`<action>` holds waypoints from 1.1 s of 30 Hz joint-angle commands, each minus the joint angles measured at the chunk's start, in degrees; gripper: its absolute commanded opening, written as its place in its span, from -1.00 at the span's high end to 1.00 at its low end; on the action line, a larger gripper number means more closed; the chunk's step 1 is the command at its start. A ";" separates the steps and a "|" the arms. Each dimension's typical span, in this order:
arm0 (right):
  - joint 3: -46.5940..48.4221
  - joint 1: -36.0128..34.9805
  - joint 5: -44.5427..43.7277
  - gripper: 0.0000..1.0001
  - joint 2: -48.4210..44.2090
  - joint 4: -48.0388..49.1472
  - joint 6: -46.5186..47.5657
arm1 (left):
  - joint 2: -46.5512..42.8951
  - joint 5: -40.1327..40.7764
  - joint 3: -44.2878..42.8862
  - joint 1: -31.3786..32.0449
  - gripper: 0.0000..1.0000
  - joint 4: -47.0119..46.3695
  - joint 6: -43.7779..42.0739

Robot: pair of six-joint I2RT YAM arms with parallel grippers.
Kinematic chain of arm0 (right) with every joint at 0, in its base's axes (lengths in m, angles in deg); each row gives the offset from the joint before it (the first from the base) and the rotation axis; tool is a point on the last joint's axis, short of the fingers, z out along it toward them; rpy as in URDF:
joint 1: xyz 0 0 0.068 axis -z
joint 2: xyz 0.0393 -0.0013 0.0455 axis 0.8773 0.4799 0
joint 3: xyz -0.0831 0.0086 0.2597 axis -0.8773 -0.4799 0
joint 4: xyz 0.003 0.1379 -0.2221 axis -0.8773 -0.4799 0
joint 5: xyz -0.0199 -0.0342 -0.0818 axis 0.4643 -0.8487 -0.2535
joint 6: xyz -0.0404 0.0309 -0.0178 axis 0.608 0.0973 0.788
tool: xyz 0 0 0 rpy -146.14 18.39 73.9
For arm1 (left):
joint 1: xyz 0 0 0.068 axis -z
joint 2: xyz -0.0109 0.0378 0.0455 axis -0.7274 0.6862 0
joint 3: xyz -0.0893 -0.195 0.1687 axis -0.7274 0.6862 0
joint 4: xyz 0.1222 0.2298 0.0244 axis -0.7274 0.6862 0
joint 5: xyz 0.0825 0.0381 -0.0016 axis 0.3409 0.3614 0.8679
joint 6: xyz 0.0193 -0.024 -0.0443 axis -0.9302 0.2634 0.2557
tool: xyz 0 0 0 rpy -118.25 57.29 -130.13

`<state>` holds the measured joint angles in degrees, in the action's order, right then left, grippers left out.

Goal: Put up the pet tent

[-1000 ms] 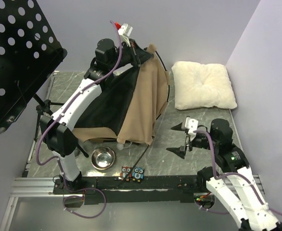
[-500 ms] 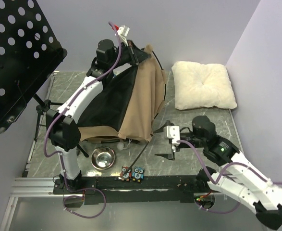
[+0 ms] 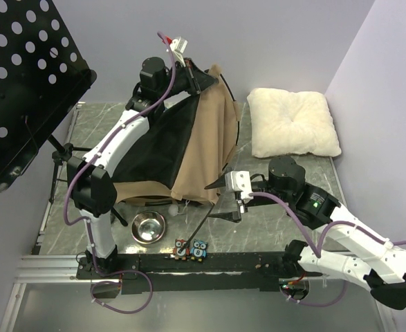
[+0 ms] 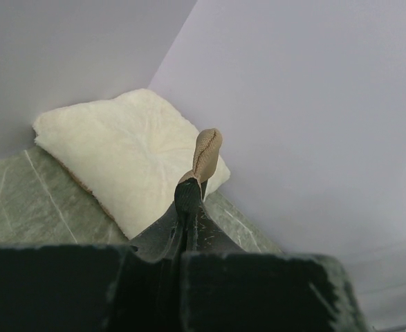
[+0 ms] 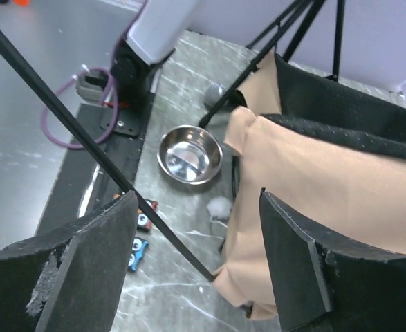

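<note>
The pet tent, tan fabric with a black panel, stands half raised at the table's middle. My left gripper is shut on its top tip, which pokes out past the closed fingers as tan cloth. My right gripper is open at the tent's lower right corner. In the right wrist view its jaws stand either side of a thin black pole and the tan corner, touching neither. A white pom-pom lies by the corner.
A steel bowl sits in front of the tent, two small owl figures at the near edge. A white fluffy cushion lies at the back right. A black perforated music stand overhangs the left side on tripod legs.
My right arm has swung left from the table's right side to the tent's lower corner, and its jaws have narrowed a little. The left gripper holds the tent top in place.
</note>
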<state>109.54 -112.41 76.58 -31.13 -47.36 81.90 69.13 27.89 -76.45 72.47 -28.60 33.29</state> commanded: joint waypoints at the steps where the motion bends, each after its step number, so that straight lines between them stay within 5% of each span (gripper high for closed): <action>1: 2.79 -0.59 3.34 -0.61 -0.55 1.63 -2.43 | 0.94 1.34 0.10 -0.14 0.99 -0.89 0.27; 5: 3.58 -1.82 5.45 -0.90 -0.72 -2.59 -0.14 | 1.38 1.34 -0.16 -0.49 0.99 -0.71 0.27; 10: 5.43 -4.19 7.12 -0.93 1.12 -3.13 -0.56 | 1.82 1.34 0.19 -0.75 0.99 -1.06 0.18; 20: 11.93 -6.30 9.59 -0.45 2.88 3.37 -12.78 | 2.34 1.08 0.54 -1.02 0.99 -0.88 -0.52; 33: 13.51 -9.55 12.23 -0.43 4.55 3.11 -14.72 | 2.61 0.73 0.63 -1.02 0.99 -1.06 -0.70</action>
<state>120.99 -120.74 87.42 -27.02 -46.57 68.64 71.27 28.85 -76.36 71.97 -29.13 33.27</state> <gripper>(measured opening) 0.716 0.024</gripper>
